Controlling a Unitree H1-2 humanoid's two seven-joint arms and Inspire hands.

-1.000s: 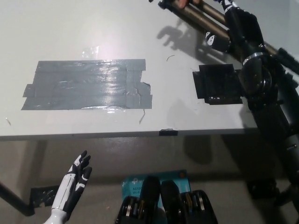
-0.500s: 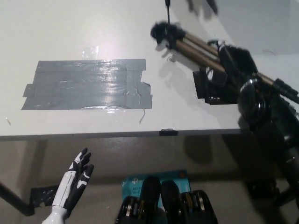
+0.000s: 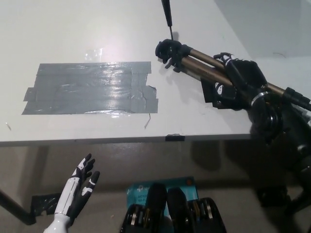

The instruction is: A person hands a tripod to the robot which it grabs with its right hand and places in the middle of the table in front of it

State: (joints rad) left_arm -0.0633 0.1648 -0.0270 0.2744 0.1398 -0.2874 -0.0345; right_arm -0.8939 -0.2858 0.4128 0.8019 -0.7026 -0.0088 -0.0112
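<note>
At seven o'clock, below the counter's [image 3: 73, 29] near edge, the white left hand [image 3: 80, 187] hangs open, fingers spread, holding nothing. A grey duct-tape patch [image 3: 92, 87] lies on the counter toward nine o'clock. At three o'clock the black right hand [image 3: 240, 77] is open on the folded legs of the tripod [image 3: 199, 63], over a black square patch [image 3: 210, 92]. The tripod's head lies toward one o'clock, its thin handle [image 3: 166, 14] running on to twelve.
</note>
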